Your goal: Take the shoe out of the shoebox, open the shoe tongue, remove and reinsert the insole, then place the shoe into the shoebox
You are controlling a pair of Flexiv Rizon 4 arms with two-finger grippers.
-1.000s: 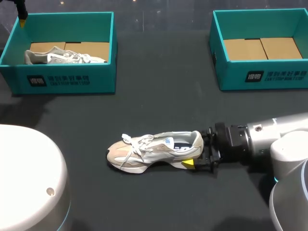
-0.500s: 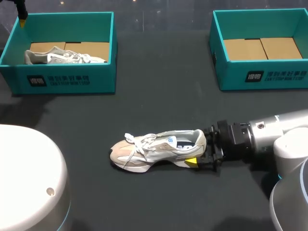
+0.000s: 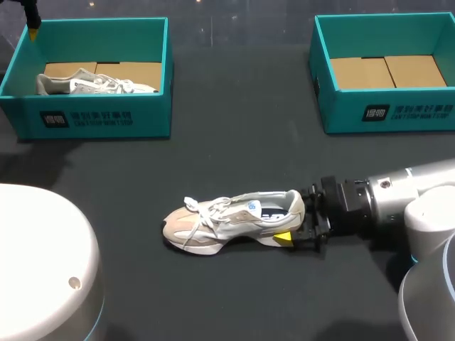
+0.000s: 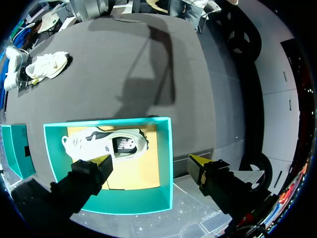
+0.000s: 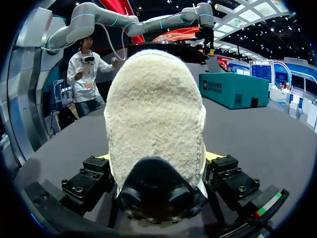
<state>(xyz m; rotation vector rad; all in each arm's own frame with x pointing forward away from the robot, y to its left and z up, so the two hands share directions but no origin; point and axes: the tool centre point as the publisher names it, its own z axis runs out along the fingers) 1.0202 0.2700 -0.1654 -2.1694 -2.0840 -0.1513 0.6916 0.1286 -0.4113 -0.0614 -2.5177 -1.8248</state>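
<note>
A beige and white shoe [image 3: 227, 220] lies on its sole on the dark table, toe to the left. My right gripper [image 3: 295, 217] comes in from the right and is shut on its heel; in the right wrist view the fuzzy heel [image 5: 156, 124] fills the space between the fingers [image 5: 91, 178], which touch it on both sides. My left gripper [image 4: 148, 166] hangs open and empty high above the left shoebox [image 4: 166, 158]. A second white shoe [image 4: 106, 144] lies inside that box.
The left teal shoebox [image 3: 99, 121] stands at the back left with the second shoe [image 3: 92, 84] in it. A matching teal shoebox [image 3: 387, 114] at the back right shows only its cardboard floor. My left arm's white base [image 3: 43, 263] fills the near left corner.
The right gripper and the shoe slid together a little to the right, then stopped. The left arm has not moved.
</note>
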